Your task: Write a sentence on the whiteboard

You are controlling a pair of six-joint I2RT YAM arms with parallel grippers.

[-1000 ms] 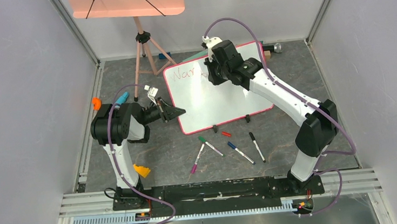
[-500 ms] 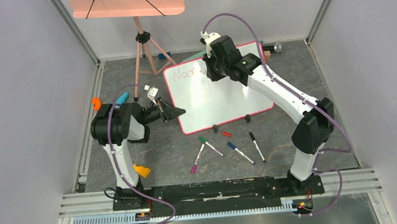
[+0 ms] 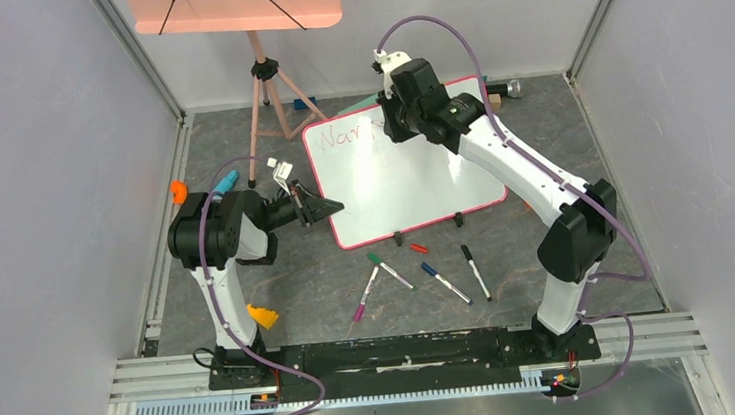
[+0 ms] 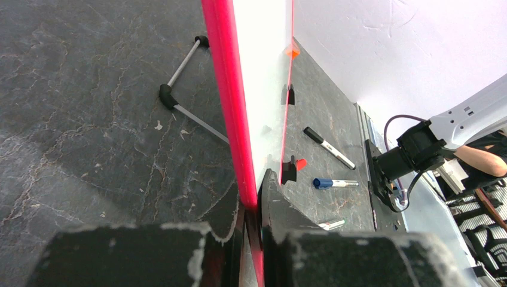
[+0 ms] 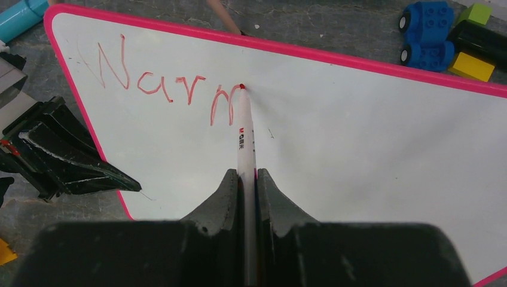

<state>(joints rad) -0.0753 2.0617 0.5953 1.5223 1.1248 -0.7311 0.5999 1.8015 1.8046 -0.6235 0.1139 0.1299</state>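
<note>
The whiteboard (image 3: 411, 179) stands tilted on two black clip feet; it also shows in the right wrist view (image 5: 359, 137). My left gripper (image 3: 332, 209) is shut on its pink-red rim (image 4: 230, 89) at the lower left edge, a finger on each side (image 4: 257, 188). My right gripper (image 3: 396, 125) is over the board's top edge, shut (image 5: 244, 174) on a white marker (image 5: 244, 131) whose red tip touches the board. The sentence (image 5: 161, 84) is thin red letters reading roughly "Narm", ending at the tip; in the top view it is a faint red line (image 3: 345, 132).
Several markers (image 3: 419, 273) and a red cap (image 3: 418, 248) lie on the dark floor before the board. A salmon perforated tray (image 3: 230, 4) on a tripod (image 3: 268, 86) stands back left. Toy blocks (image 5: 427, 30) lie behind the board. Orange pieces (image 3: 263, 317) lie near the left arm.
My right gripper has shifted a little up and back with the marker. The left arm and the board have not moved.
</note>
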